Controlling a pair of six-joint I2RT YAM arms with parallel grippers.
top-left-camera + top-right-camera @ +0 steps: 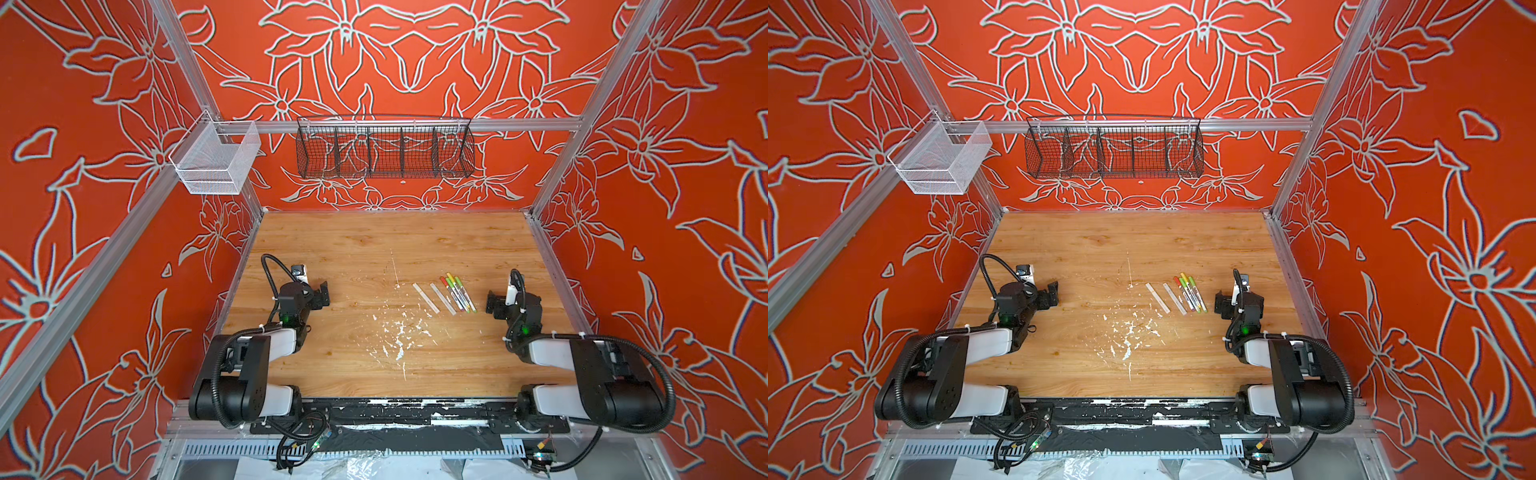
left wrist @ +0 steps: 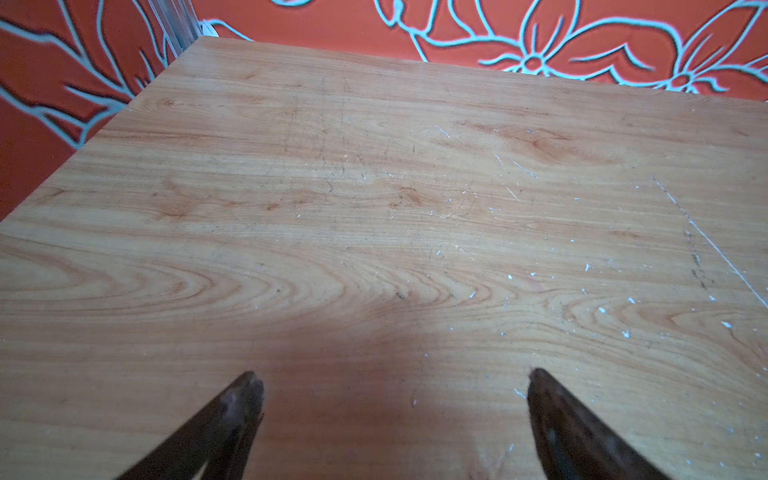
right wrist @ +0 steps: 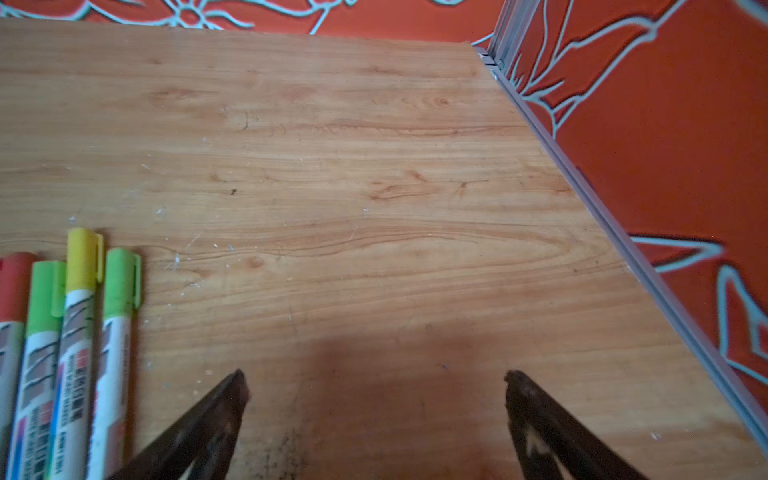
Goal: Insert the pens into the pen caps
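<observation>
Six pens point(image 1: 460, 296) in a slanted row on the table point(image 1: 374, 249), right of centre, four side by side wearing caps point(image 3: 83, 259), one red, two green, one yellow, two pale pens point(image 1: 425, 297) just beside, left gripper point(image 2: 392, 378) spread and empty, right gripper point(image 3: 374, 378) likewise, near the row.

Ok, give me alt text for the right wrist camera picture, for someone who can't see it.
Four capped marker pens lie side by side on a wooden table, their caps red, green, yellow, green. The right tool hangs open and empty beside them, with an orange floral wall behind.
</observation>
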